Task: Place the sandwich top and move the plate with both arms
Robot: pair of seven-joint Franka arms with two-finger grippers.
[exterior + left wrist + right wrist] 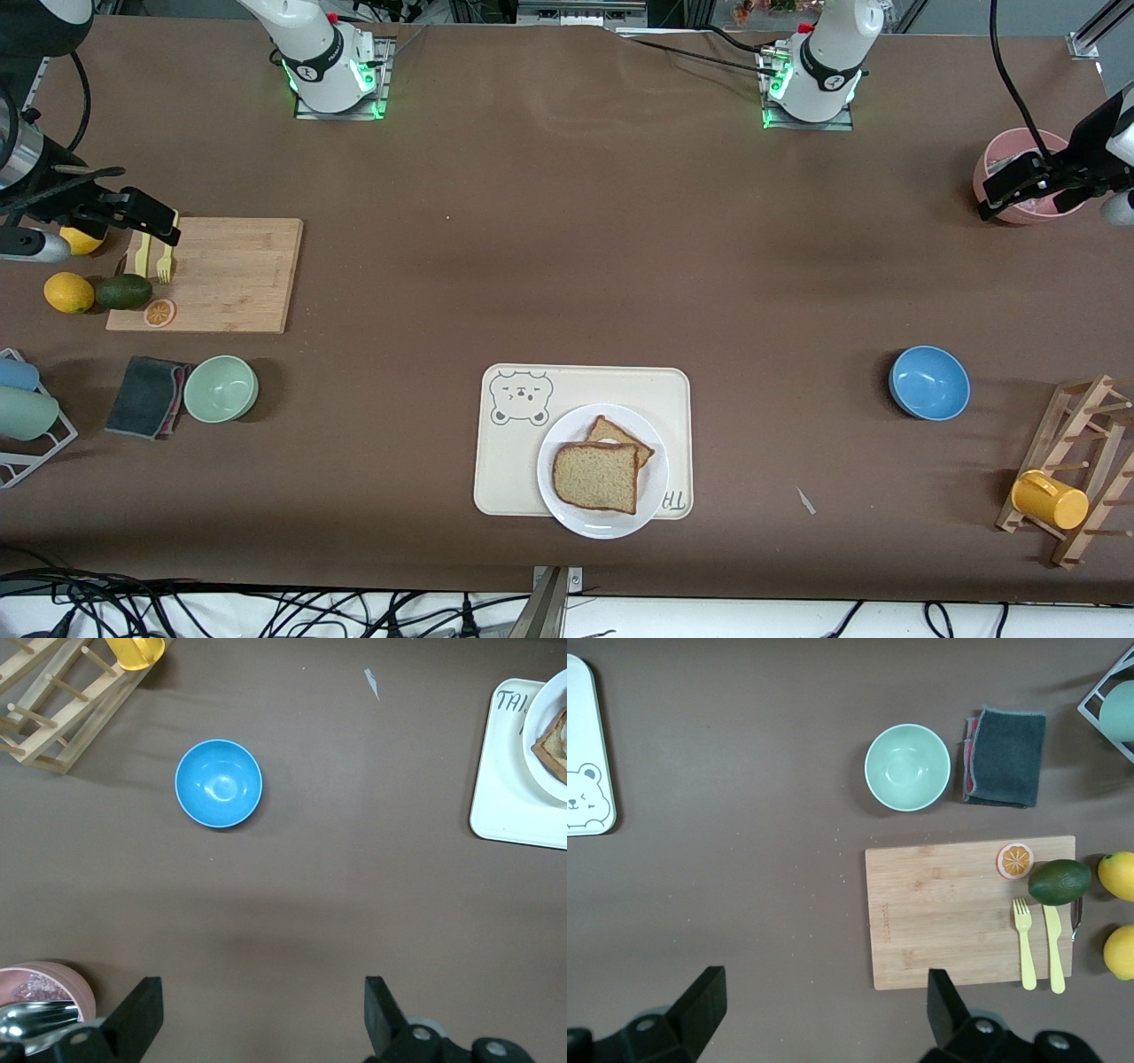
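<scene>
- As the sandwich top [596,478] already lies on the plate [602,528], on the tray [496,470], between the arms, neither arm is judged clearly nearer.
- The left gripper [257,1014] and right gripper [819,1010] are held wide, empty.

Looks like a robotics lab: two arm bases [332,75] bolted to a brown desk [567,266], cables [177,611] everywhere.

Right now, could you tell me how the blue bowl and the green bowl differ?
The blue bowl is bright blue; the green bowl is pale mint. The blue bowl sits alone toward the left arm's end of the table; the green bowl sits toward the right arm's end, beside a folded dark cloth. Both are round, upright and empty.
</scene>
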